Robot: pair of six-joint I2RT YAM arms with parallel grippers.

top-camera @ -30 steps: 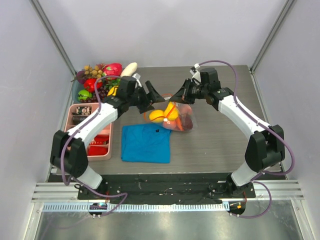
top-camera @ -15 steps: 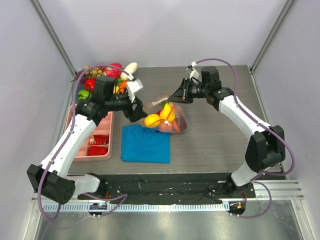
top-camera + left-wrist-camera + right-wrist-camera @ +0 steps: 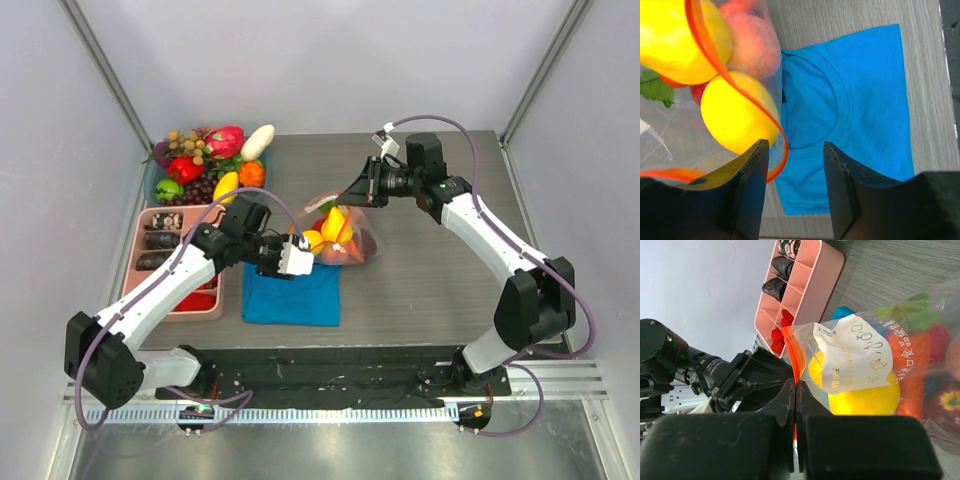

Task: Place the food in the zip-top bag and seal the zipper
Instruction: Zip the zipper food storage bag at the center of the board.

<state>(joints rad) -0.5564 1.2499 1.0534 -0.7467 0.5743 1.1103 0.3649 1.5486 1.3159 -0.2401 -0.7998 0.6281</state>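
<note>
The zip-top bag (image 3: 345,238) hangs tilted over the table's middle, holding food: a yellow lemon (image 3: 737,112), a pink peach (image 3: 752,45) and an orange carrot (image 3: 912,375). My right gripper (image 3: 352,194) is shut on the zipper (image 3: 799,360) at the bag's far end, seen in the right wrist view as my right gripper (image 3: 796,390) pinching the orange-red strip. My left gripper (image 3: 303,250) is at the bag's near end. In the left wrist view my left gripper (image 3: 796,165) is open, and a loop of the zipper (image 3: 781,150) curves just inside its left finger (image 3: 752,190).
A blue folded cloth (image 3: 290,295) lies under and in front of the bag. The pink divided tray (image 3: 215,300) sits at the left. More toy fruit is piled in a bin (image 3: 205,160) at the back left corner.
My left arm has swung from the back beside the fruit pile to the bag's near end over the blue cloth, and its jaws have narrowed. The right gripper kept its hold.
</note>
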